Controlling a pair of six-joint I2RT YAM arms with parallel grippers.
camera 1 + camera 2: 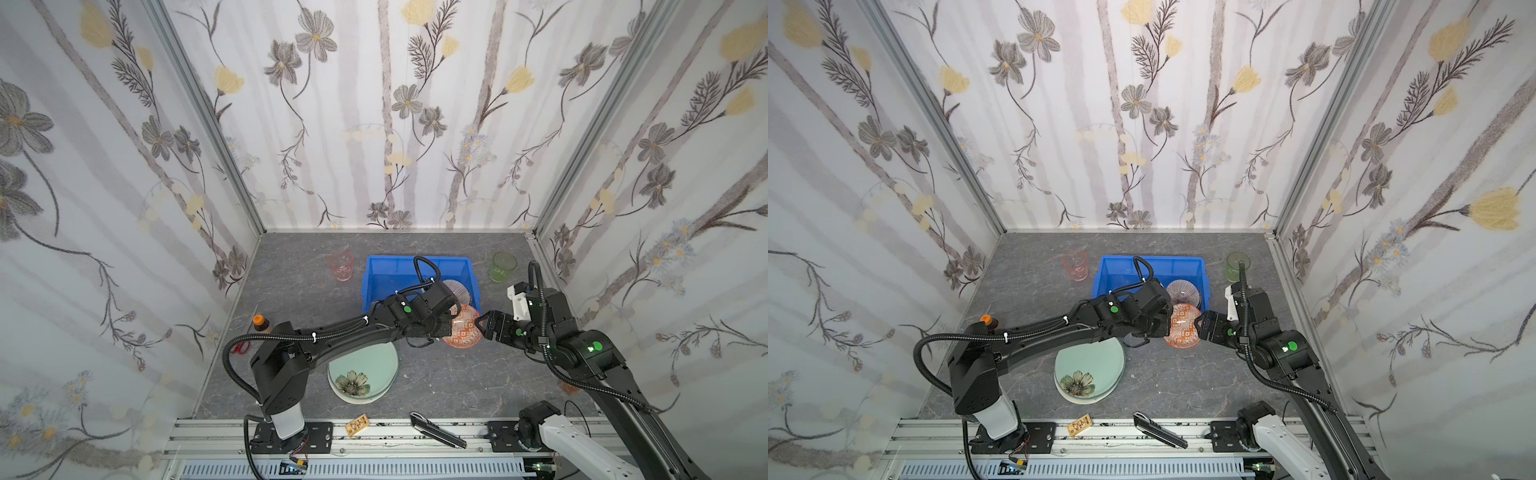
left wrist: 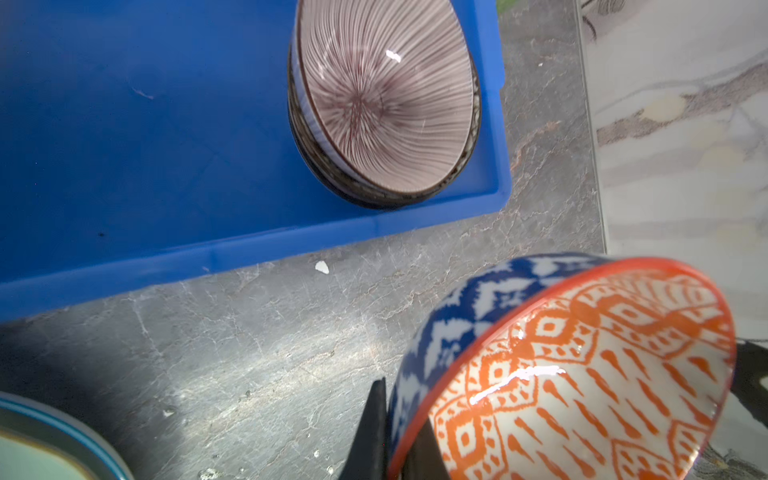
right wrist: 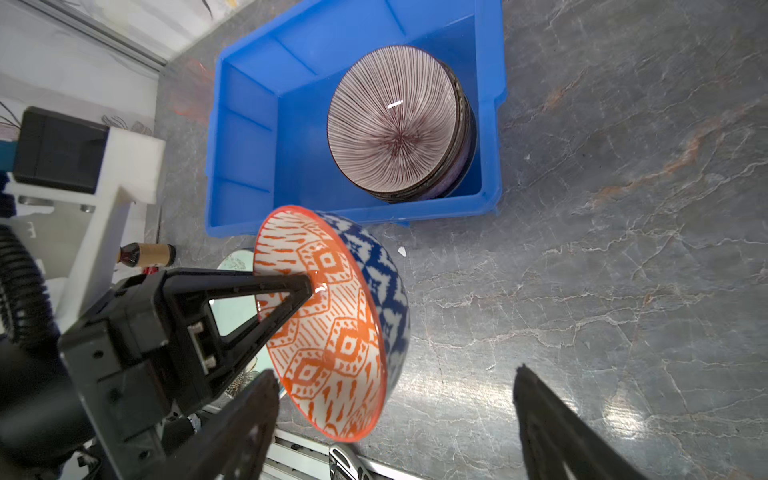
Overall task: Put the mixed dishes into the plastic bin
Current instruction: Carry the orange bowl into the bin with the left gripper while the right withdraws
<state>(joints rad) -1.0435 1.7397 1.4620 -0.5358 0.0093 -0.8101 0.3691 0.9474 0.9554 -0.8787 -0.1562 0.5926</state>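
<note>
Left gripper (image 2: 395,442) clamps the orange bowl (image 2: 582,374) by its rim beside the plastic bin (image 2: 291,246); glazed, probably slick, weighty, breakable.

Black arms (image 1: 332,328), ribbed cables (image 1: 226,356), green dots (image 1: 407,309)

This is a robot lab cell, not a real home. Flowered wallpaper panels (image 1: 374,124) are fixed in aluminium posts (image 1: 208,116) around a grey stone-pattern bench (image 1: 436,386). The left arm (image 1: 332,330) and right arm (image 1: 590,349) are bolted to a metal rail (image 1: 382,440), and their cable hoses (image 1: 225,361) are exposed.
</note>
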